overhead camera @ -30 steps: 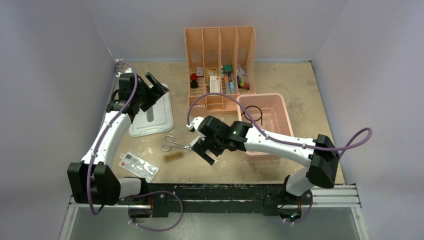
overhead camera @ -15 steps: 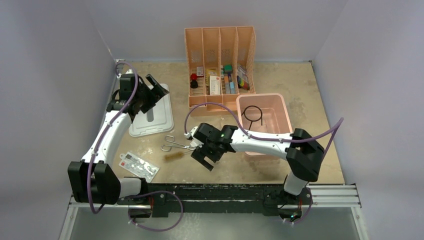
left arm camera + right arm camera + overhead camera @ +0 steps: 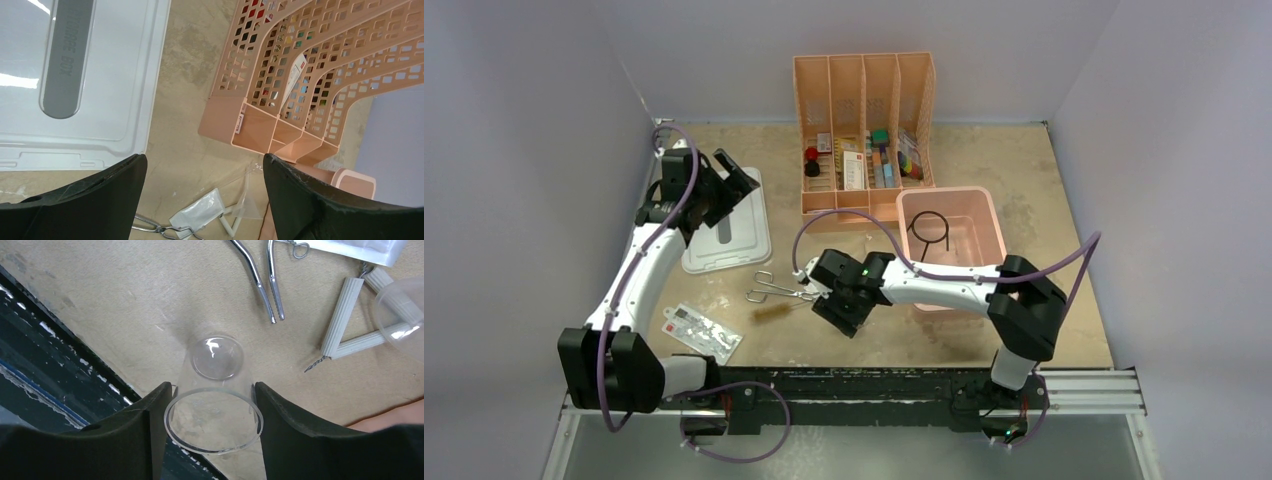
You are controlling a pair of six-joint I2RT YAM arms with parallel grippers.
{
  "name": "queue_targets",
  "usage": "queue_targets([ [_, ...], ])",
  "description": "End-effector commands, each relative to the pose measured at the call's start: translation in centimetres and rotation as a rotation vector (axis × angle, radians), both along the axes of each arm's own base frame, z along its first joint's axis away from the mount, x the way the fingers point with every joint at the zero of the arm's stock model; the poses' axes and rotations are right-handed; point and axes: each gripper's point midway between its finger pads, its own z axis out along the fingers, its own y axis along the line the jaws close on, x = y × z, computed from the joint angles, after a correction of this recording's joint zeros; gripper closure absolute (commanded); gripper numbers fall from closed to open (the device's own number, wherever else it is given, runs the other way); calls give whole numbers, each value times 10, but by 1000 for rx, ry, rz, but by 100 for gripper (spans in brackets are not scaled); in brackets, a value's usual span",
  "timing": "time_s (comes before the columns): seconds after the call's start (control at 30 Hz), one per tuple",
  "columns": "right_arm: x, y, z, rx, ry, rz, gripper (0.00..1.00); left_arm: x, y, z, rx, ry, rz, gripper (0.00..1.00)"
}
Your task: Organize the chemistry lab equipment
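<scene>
My right gripper (image 3: pixel 844 315) hangs low over the table's front middle. In the right wrist view it (image 3: pixel 212 390) is shut on a clear round-bottomed vessel (image 3: pixel 216 390), and both fingers touch its rim. Beyond it lie steel tongs (image 3: pixel 265 285), a white triangle (image 3: pixel 350 325) and a clear packet (image 3: pixel 360 245). The tongs (image 3: pixel 774 290) and a brown brush (image 3: pixel 771 313) lie left of the gripper. The black wire ring (image 3: pixel 929 226) lies in the pink bin (image 3: pixel 994 225). My left gripper (image 3: pixel 736 178) is open and empty over the white lid (image 3: pixel 729 235). No blue-capped tube shows.
A peach divided organizer (image 3: pixel 864 90) with small colourful items stands at the back. A flat red-and-white packet (image 3: pixel 702 331) lies front left. A clear funnel (image 3: pixel 247 200) rests by the triangle (image 3: pixel 227 225). The table's black front edge (image 3: pixel 60 355) is close under my right gripper.
My right gripper has come down and turned, and its elbow has drawn in toward the left. The left arm has barely moved.
</scene>
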Motion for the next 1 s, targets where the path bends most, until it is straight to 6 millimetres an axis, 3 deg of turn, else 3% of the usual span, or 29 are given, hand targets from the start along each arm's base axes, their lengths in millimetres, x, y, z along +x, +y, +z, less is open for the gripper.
queue_targets([
  [0.0,-4,3,18,19,9,44,50,-3,4,16,17,-54,9,14],
  [0.2,-18,26,77,214,47,95,52,-7,6,18,23,-57,17,14],
  [0.33,-8,38,126,349,-31,72,52,-9,6,22,24,-67,19,14],
  [0.47,16,31,168,430,-133,-25,52,-10,7,25,26,-73,20,14],
  [0.63,46,0,218,516,-219,-175,52,-9,6,27,23,-79,16,14],
  [0.77,66,-38,244,521,-288,-329,53,-6,4,29,10,-87,17,14],
  [0.97,91,-118,235,403,-312,-668,52,2,-4,38,-52,-123,10,15],
])
